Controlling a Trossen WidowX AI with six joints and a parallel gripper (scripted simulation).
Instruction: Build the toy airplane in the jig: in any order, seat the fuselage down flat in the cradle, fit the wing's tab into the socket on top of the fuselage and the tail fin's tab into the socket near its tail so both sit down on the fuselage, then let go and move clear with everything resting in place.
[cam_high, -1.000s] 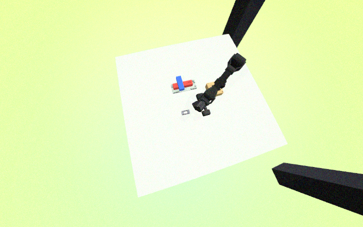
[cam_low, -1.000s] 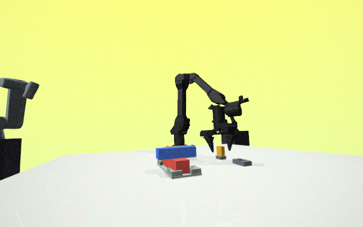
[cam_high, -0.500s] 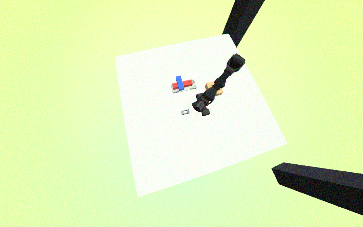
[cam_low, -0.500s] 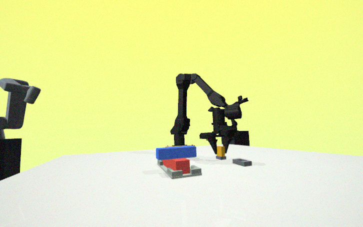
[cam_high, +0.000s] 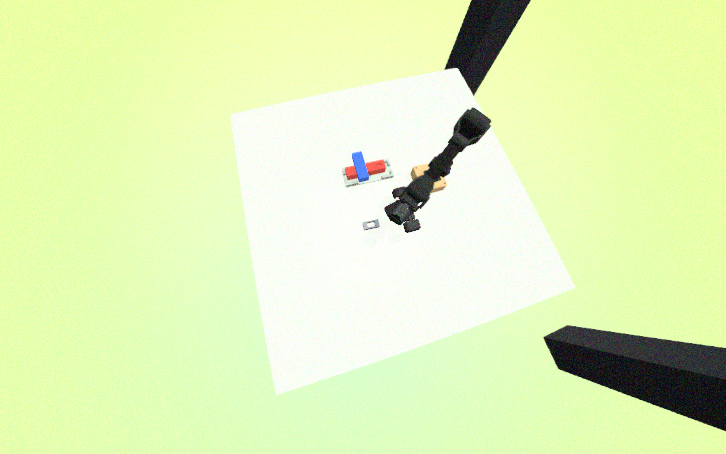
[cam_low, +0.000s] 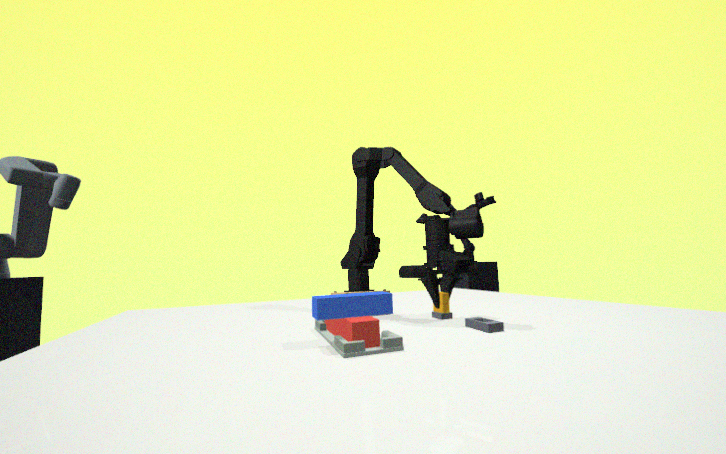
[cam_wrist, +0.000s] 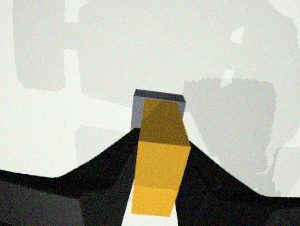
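Pincer: the gripper (cam_high: 405, 209) (cam_low: 441, 300) (cam_wrist: 155, 137) is closed on the yellow tail fin (cam_low: 443, 303) (cam_wrist: 162, 165), with one finger pressed on each side.
Tail fin: it is held upright, low down, at a small dark grey stand (cam_low: 441, 315) (cam_wrist: 136, 112). Whether it is lifted at all cannot be told. It is well apart from the red body.
Red body: the fuselage (cam_high: 377, 167) (cam_low: 365, 330) is laid lengthwise in the pale grey cradle (cam_high: 389, 174) (cam_low: 353, 348).
Blue wing: the wing (cam_high: 360, 167) (cam_low: 352, 305) is set across the top of the red body. Its tab is hidden, so how deep it is pushed in cannot be seen.
Grey block: a small block with a hole (cam_high: 365, 225) (cam_low: 478, 325) is laid flat on the white table (cam_high: 321, 299) (cam_low: 256, 396), near the held fin.
Arm: the black arm (cam_high: 441, 163) (cam_low: 365, 203) is bent high, and its hand is pointed down.
Tan block: a tan block (cam_high: 439, 185) is partly covered by the arm in the top view.
Left edge: part of a grey arm (cam_low: 33, 219) is seen in the exterior view.
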